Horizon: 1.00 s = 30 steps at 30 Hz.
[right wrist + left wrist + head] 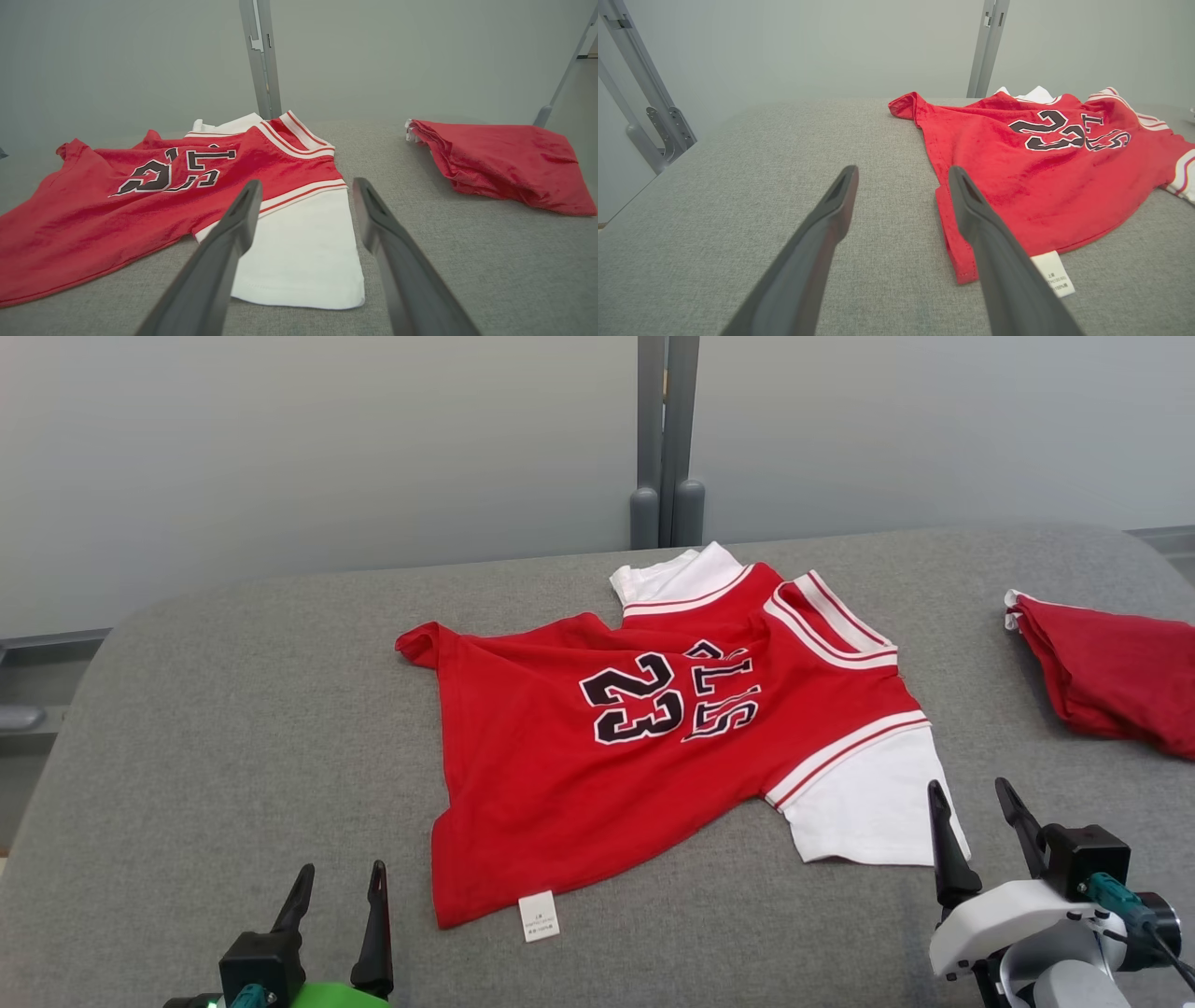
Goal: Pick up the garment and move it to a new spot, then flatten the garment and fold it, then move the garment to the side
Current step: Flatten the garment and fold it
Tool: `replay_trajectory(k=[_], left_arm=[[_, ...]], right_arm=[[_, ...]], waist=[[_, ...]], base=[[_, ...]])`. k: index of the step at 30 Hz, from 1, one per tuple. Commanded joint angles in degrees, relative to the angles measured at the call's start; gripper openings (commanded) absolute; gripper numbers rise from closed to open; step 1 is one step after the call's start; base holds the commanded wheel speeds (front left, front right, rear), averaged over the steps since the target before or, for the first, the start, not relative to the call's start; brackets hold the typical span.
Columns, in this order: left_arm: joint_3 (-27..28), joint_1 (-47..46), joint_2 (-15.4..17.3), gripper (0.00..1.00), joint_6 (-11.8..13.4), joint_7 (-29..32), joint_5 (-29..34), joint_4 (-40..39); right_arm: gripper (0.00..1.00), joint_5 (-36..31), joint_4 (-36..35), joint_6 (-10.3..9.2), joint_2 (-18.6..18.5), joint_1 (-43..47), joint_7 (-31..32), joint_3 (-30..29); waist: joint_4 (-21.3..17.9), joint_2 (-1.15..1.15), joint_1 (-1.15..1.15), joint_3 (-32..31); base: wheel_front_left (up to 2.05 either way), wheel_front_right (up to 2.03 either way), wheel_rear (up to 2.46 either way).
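Red in the body, white at the sleeves — found the shirt (607, 775) lying number-side up near the middle of the grey padded surface (233, 728), somewhat toward its far edge. Noted it spread but not flat: creased across the chest, bunched at the far hem corner, collar end toward the right edge, hem toward the left. Noted a black "23" and lettering, rippled by folds. Recorded a white label (540, 916) turned out at the near hem corner, resting on the surface. Found the near sleeve (868, 803) laid flat, pointing to the near edge.

Found the left gripper (342, 866) at the near edge, left of the label and just beside the near hem, fingers spread wide and holding nothing. Noted no contact with the hem. Found the right gripper (967, 784) by the near edge, just beside the white sleeve, fingers likewise spread and empty.

Recorded a second red cloth (1111, 681), folded over, at the right edge — well apart from the shirt. Noted a grey post (665, 439) against the pale wall behind the far edge.
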Motion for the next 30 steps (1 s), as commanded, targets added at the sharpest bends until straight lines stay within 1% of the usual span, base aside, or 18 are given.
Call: replay_trajectory(k=[1, 11, 14, 17, 20, 25, 30], left_arm=[[0.24, 0.41, 0.17, 1.00, 0.21, 0.00, 0.37, 0.25], [-0.53, 0.11, 0.17, 1.00, -0.68, 0.00, -1.15, 0.94], [-0.92, 0.00, 0.17, 1.00, -1.08, 0.01, -2.45, 1.19], [-2.10, -0.40, 0.17, 1.00, -1.53, 0.00, -4.94, 2.35], [-4.05, -1.45, 0.17, 1.00, -2.03, 0.00, -5.75, 3.33], [-6.90, -2.91, 0.18, 1.00, -2.41, 0.01, -8.45, 6.38], [-8.43, -5.15, 0.19, 1.00, -2.60, 0.00, -11.20, 9.50]], right_arm=[[1.00, 0.02, -0.18, -0.09, 0.17, 0.61, -0.24, 0.41], [1.00, 0.14, 1.05, -0.09, 0.06, 0.42, -0.24, -0.17], [1.00, 0.18, 1.35, -0.09, 0.08, 0.42, -0.24, -0.49], [1.00, 0.39, 2.30, -0.09, 0.11, 0.30, -0.24, -1.37], [1.00, -0.06, 3.33, -0.09, 0.17, -0.01, -0.24, -1.81], [1.00, -0.83, 5.02, -0.09, 0.33, -0.83, -0.24, -2.61], [1.00, -1.37, 6.13, -0.09, 0.48, -2.27, -0.24, -2.89]], waist=[[0.18, 0.00, 0.00, 0.20], [0.36, 0.00, 0.00, 0.86], [0.34, 0.00, 0.00, 1.03], [0.31, 0.00, 0.00, 1.58], [0.27, 0.00, 0.00, 2.62], [-0.42, 0.00, 0.00, 4.52], [-1.18, 0.00, 0.00, 7.04]], base=[[0.00, 0.00, 0.00], [0.00, 0.00, 0.00], [0.00, 0.00, 0.00], [0.00, 0.00, 0.00], [0.00, 0.00, 0.00], [0.00, 0.00, 0.00], [0.00, 0.00, 0.00]])
